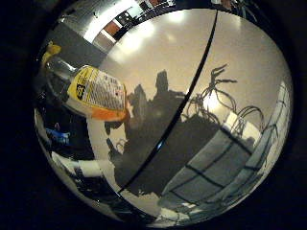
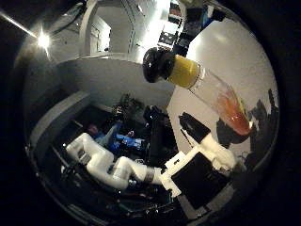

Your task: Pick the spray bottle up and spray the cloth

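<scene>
The spray bottle [image 2: 202, 84] stood on the white table [image 1: 163, 52], a clear plastic body with orange liquid low inside it, a yellow collar and a black spray head on top. Its yellow printed label and orange base showed in the little finger side view, where the bottle stood close to the table's edge. Nothing of the hand touched the bottle; it stood free, with bare table surface around its base. Whether the fingers were apart or curled could not be told, since neither palm view showed them clearly.

Beyond the bottle, a dark seam [image 1: 192, 91] ran across the table, and shadows of the hand and arm fell over the surface between the bottle and that seam. On the far side of the seam from the bottle lay a grey cloth [image 1: 216, 167] with dark checked lines, flat on the table and well apart from the bottle. Off the table's edge beside the bottle, a white robot arm [image 2: 113, 167] and a white-and-black block [image 2: 197, 172] were visible.
</scene>
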Controlling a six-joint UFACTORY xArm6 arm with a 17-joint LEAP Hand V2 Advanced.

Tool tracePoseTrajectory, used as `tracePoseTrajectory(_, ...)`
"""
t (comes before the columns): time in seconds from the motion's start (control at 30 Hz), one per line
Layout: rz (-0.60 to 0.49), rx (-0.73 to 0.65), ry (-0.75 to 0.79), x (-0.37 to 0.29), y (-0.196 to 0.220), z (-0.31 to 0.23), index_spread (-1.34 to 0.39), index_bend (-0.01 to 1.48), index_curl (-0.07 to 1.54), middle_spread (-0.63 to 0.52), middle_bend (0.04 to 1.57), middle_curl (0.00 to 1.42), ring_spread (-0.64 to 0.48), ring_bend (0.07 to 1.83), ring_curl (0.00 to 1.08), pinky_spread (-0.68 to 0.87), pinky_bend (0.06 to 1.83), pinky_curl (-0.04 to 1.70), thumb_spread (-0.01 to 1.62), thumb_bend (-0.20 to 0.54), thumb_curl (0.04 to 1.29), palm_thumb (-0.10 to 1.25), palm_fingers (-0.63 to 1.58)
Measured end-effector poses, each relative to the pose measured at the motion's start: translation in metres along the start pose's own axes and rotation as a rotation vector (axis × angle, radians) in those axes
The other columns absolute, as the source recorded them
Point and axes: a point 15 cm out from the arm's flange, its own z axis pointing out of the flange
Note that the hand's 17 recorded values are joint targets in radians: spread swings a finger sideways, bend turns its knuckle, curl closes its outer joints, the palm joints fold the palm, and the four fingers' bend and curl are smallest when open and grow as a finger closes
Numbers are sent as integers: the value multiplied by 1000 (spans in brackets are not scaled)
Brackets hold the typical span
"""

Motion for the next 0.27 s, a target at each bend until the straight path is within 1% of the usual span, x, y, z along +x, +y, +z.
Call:
tracePoseTrajectory(0.17, 11, 37, 47, 3, 5, -41, -336, 176, 380, -3, 321, 359, -15, 598, 270, 381, 485, 370, 977, -25, 500, 795, 240)
tracePoseTrajectory(0.27, 16, 74, 91, 3, 11, -77, -328, 173, 366, -3, 319, 364, -14, 579, 268, 385, 474, 349, 979, -24, 497, 794, 258)
